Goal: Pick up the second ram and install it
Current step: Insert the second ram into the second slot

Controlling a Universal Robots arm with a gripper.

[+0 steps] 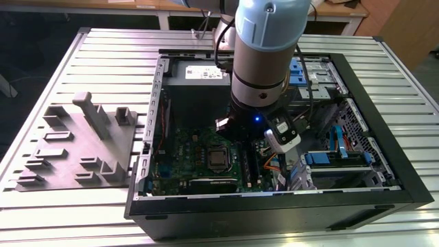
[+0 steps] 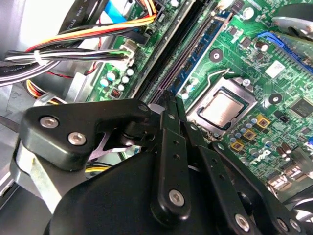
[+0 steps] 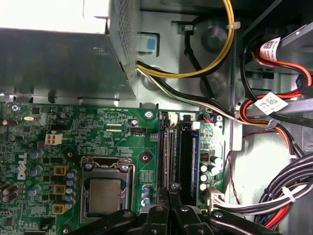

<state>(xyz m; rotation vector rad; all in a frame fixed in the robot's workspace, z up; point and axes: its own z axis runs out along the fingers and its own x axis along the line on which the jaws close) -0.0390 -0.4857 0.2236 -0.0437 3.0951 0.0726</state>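
Note:
My gripper [image 2: 168, 98] is down inside the open computer case [image 1: 384, 128], with its two black fingers pressed together, so it is shut. Its tips [image 3: 172, 190] rest over the long black memory slots [image 3: 186, 152], beside the processor socket [image 3: 103, 193]. In the second wrist view the memory slots [image 2: 188, 46] run straight away from the tips. The second ram is hidden; I cannot tell whether a stick stands in the slot under the fingers. In the exterior view the arm's wrist [image 1: 259, 98] hangs above the motherboard [image 1: 199, 149].
A grey moulded parts tray [image 1: 75, 149] lies on the slatted table at the exterior view's left. Bundled cables [image 3: 274, 196] crowd the space next to the slots. The power supply [image 3: 58, 54] sits beyond the board, and blue drive brackets [image 1: 336, 157] are at the exterior view's right.

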